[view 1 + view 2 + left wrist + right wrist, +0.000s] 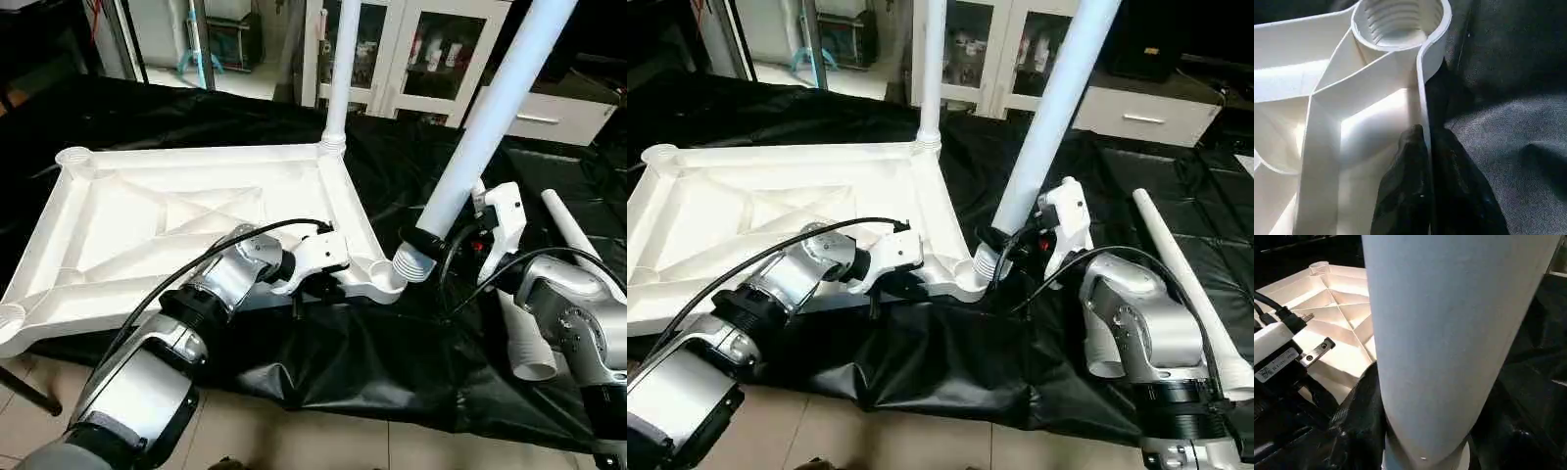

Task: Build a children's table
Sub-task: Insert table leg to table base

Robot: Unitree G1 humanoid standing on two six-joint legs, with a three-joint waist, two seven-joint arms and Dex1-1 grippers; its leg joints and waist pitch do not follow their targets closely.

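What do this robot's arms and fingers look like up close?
Both forearms are shiny silver cylinders with black ribbed bands at the joints. Each ends in a white plastic wrist housing: left gripper, right gripper. Thin black cables loop from the forearms to those housings. The fingers are matte black and taper to their tips. A small printed label sits on the left housing.

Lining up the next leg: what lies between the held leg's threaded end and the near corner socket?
Nothing: in the left eye view the leg's threaded end sits just beside the near corner socket, not yet in it.

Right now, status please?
Left gripper shut on tabletop rim. Right gripper holds tilted leg at corner socket. Nothing in the way.
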